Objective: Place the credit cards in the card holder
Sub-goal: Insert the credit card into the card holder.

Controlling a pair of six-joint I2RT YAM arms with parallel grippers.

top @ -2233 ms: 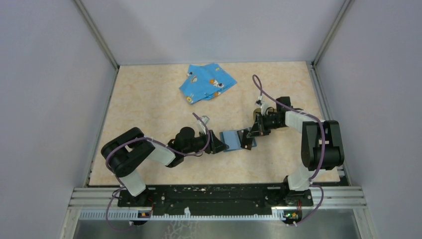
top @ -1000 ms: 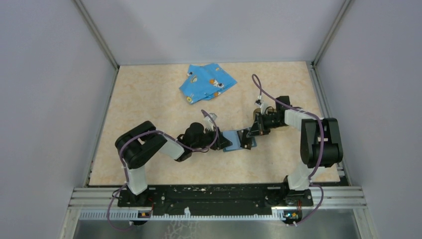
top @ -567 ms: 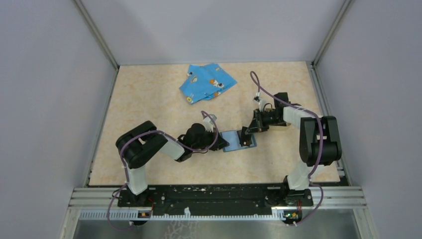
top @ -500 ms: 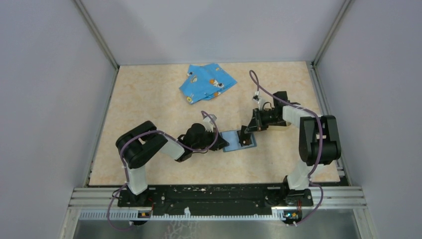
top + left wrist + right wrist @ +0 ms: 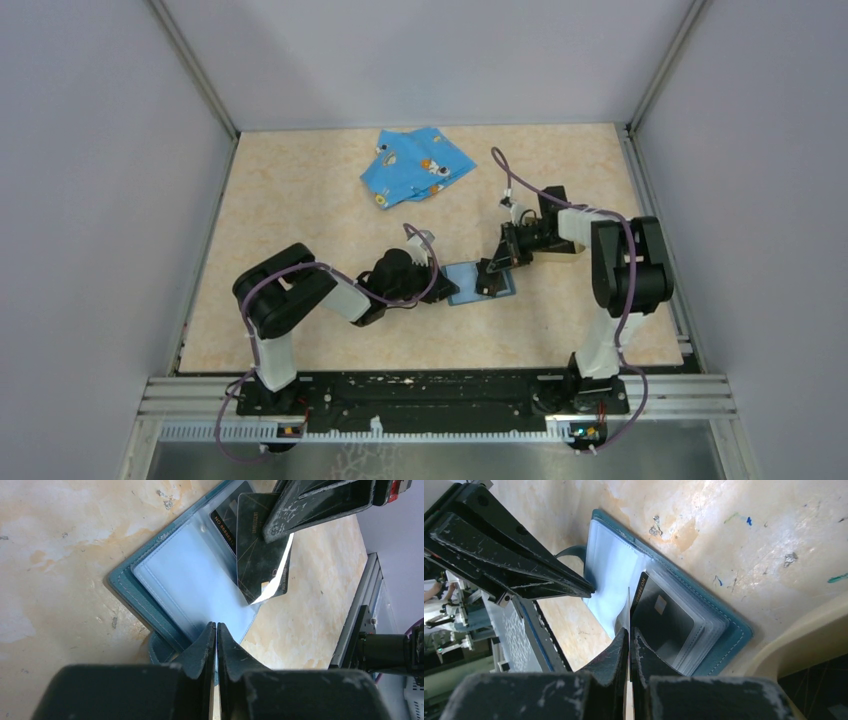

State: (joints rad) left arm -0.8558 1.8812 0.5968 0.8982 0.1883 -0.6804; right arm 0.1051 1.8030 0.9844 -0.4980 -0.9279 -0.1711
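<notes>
Card [image 5: 260, 555] is thin, stiff and slick, so take it by an edge. The right gripper [image 5: 629, 635] is clamped on it, and it pokes out past the tips. The floppy holder's [image 5: 190, 580] flap is pinched in the nearly shut left gripper [image 5: 216, 630].

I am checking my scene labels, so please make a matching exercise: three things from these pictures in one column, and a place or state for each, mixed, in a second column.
1. card holder
2. credit card
3. printed cloth

A. far part of the table
B. pinched by the right fingers
C. lying open, one edge between the left fingers

Pairs: 1-C, 2-B, 3-A
</notes>
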